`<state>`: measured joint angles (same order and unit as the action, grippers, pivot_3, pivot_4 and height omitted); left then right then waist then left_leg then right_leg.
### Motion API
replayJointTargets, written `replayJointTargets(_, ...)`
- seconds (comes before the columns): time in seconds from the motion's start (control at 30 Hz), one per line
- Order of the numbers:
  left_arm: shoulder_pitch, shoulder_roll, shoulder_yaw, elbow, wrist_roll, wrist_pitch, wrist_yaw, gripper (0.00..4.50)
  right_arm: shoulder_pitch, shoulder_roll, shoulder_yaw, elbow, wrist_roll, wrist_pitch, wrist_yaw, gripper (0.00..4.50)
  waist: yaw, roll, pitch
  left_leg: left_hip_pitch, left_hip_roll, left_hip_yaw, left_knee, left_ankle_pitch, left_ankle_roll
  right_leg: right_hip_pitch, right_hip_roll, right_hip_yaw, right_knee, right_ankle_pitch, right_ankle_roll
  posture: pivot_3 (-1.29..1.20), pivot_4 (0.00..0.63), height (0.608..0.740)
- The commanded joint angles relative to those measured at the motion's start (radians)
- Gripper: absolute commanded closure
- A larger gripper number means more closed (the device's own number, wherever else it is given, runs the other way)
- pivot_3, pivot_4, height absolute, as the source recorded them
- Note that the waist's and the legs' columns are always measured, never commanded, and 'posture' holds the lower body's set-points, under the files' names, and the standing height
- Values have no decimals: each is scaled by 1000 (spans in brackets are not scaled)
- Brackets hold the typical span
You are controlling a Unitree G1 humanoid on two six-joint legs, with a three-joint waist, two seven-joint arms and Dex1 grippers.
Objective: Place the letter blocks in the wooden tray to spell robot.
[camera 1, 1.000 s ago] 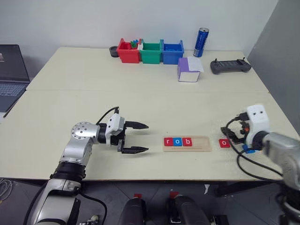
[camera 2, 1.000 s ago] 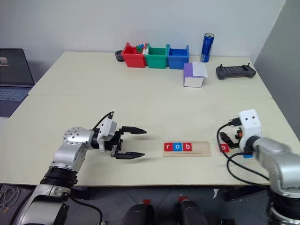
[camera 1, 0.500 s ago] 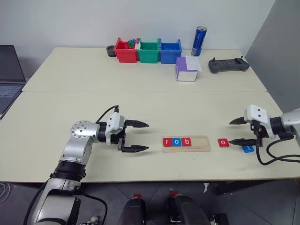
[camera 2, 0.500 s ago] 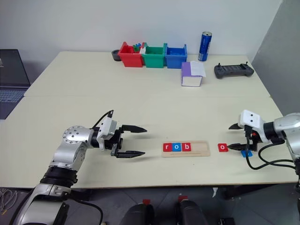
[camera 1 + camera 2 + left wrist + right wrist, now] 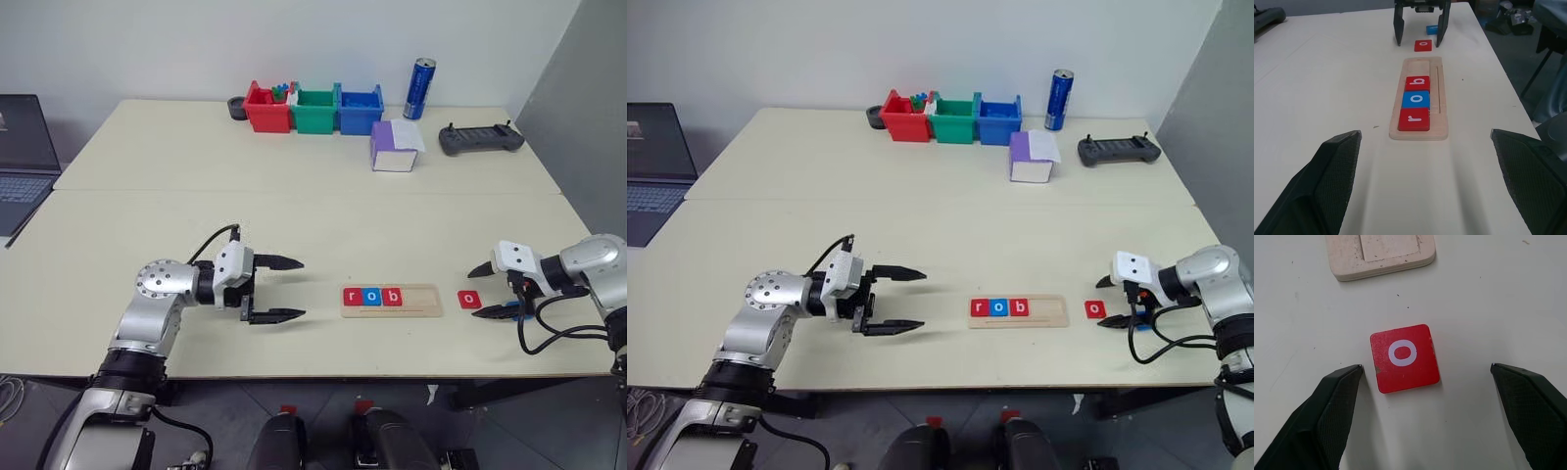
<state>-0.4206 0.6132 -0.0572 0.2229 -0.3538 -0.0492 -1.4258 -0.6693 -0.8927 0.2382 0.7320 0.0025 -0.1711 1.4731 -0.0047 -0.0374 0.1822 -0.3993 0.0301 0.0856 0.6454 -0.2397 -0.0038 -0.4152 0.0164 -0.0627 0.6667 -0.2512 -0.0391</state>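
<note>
The wooden tray [image 5: 422, 300] lies near the table's front edge, with a red r [image 5: 352, 296], a blue o [image 5: 371, 296] and a red b [image 5: 391, 296] in its left end. A loose red o block [image 5: 1404, 357] lies on the table just right of the tray. My right gripper [image 5: 474, 294] is open, tilted down over this block, with one finger on each side and not touching it. A blue block [image 5: 1432, 29] lies behind that gripper. My left gripper [image 5: 304, 288] hovers open and empty left of the tray, pointing at it.
Red [image 5: 267, 110], green [image 5: 314, 110] and blue [image 5: 359, 110] bins stand at the far edge beside a blue can [image 5: 419, 88]. A purple-and-white box [image 5: 395, 147] and a black controller [image 5: 480, 139] lie at the back right. A laptop [image 5: 20, 157] sits far left.
My right arm has swung round, and its gripper has come down and forward to straddle the loose red o block. The left gripper has stayed in place.
</note>
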Motion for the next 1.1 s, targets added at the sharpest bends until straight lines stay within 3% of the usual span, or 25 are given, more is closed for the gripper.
replayJointTargets(0.03, 1, 13, 24, -35, -21, 5, 8, 0, 5, 14, 7, 20, -27, -18, 2, 654, 0, 0, 0, 0, 0, 0, 0, 0, 0, 0, 0, 0, 0, 0, 0, 0, 150, 740)
replayJointTargets(0.23, 2, 14, 25, -35, -20, 10, 7, 0, -4, 8, -9, 6, -12, 2, 24, 2689, 0, 0, 0, 3, 0, 0, 1, 0, 0, 4, 0, 0, 0, 0, 0, 0, 150, 740)
replayJointTargets(0.3, 0, 14, 25, -33, -19, 10, 6, 0, -8, -5, -21, -37, 3, 34, 36, 3064, 0, 0, 0, 3, 0, 0, 1, 0, 0, 4, 0, 0, 0, 0, 0, 0, 150, 740)
replayJointTargets(0.53, -4, 13, 24, -34, -19, 15, 5, 0, 124, -57, -104, -643, 165, 333, 12, 3055, 3, 2, 1, 0, 0, 0, 0, 0, 0, -1, 0, 0, 5, 0, 0, 0, 150, 740)
replayJointTargets(0.67, -10, 7, 15, -29, -17, 16, -1, 0, 145, -41, -78, -824, 198, 463, -13, 3055, 4, 2, 1, -1, 0, 0, 1, 0, 0, -4, -1, 0, 8, 0, 0, 0, 150, 740)
replayJointTargets(1.1, -12, -7, -1, -33, -8, 9, -3, 0, 32, 52, 91, -579, -12, 348, -81, 3055, 3, 2, 1, -1, -1, 1, 1, 0, -1, -6, -1, 1, 10, -1, -1, 0, 150, 740)
